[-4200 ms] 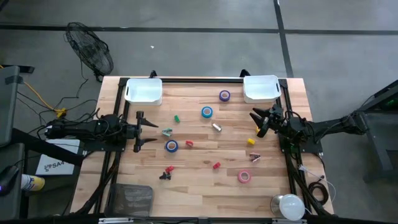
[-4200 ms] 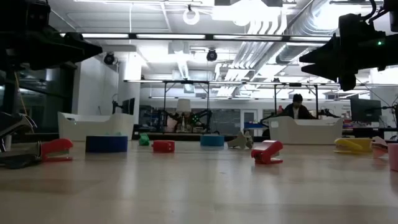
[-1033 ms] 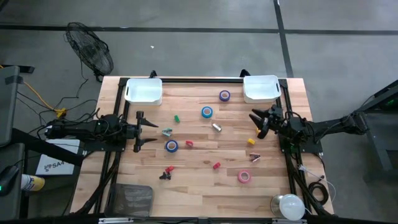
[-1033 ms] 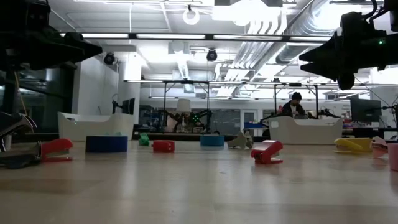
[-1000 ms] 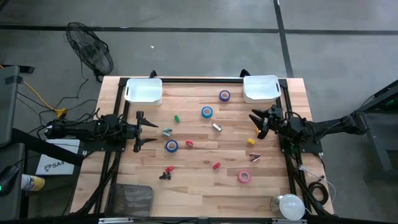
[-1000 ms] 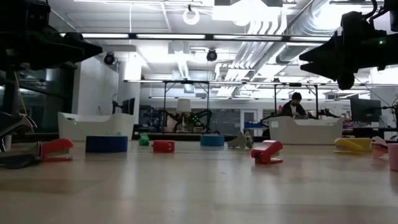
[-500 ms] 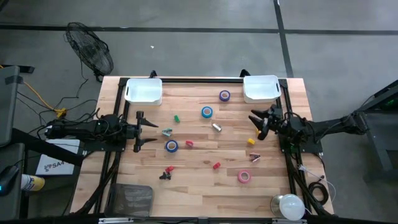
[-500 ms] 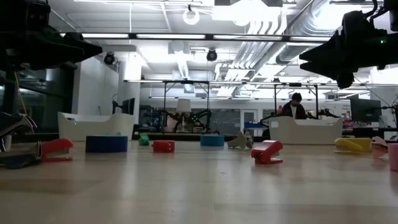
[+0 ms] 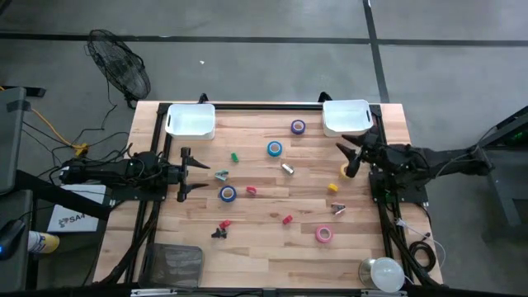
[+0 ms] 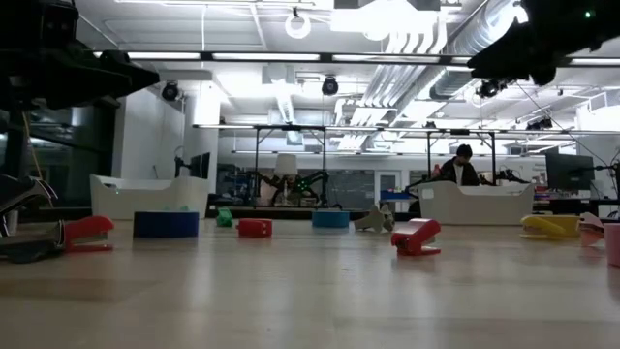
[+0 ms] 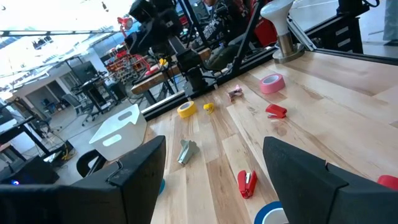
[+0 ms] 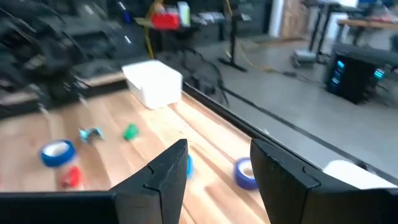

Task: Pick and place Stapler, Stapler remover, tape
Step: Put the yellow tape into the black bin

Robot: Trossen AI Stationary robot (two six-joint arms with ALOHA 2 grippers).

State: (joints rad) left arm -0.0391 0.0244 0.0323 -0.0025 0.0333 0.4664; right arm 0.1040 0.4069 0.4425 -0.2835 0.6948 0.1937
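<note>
The tape rolls lie flat on the wooden table: a purple one (image 9: 298,126), two blue ones (image 9: 274,148) (image 9: 227,193) and a pink one (image 9: 324,234). Small red staplers (image 9: 287,219) (image 9: 251,190) and claw-shaped stapler removers (image 9: 222,175) (image 9: 338,209) lie scattered between them. My left gripper (image 9: 188,173) stands open at the table's left side, level, with nothing between its fingers (image 11: 214,180). My right gripper (image 9: 346,158) hangs open high above the table's right side, also with nothing in it (image 12: 217,177).
Two white bins stand at the far edge, one left (image 9: 191,120) and one right (image 9: 346,117). A yellow roll (image 9: 345,171) and a yellow block (image 9: 332,188) lie below my right gripper. A green block (image 9: 234,156) and a silver piece (image 9: 287,168) lie mid-table.
My right gripper has risen well above the table and drawn back a little toward the right edge, rolling somewhat as it went; its fingers stay open. The yellow roll beneath it now shows in the high view. Nothing on the table has moved.
</note>
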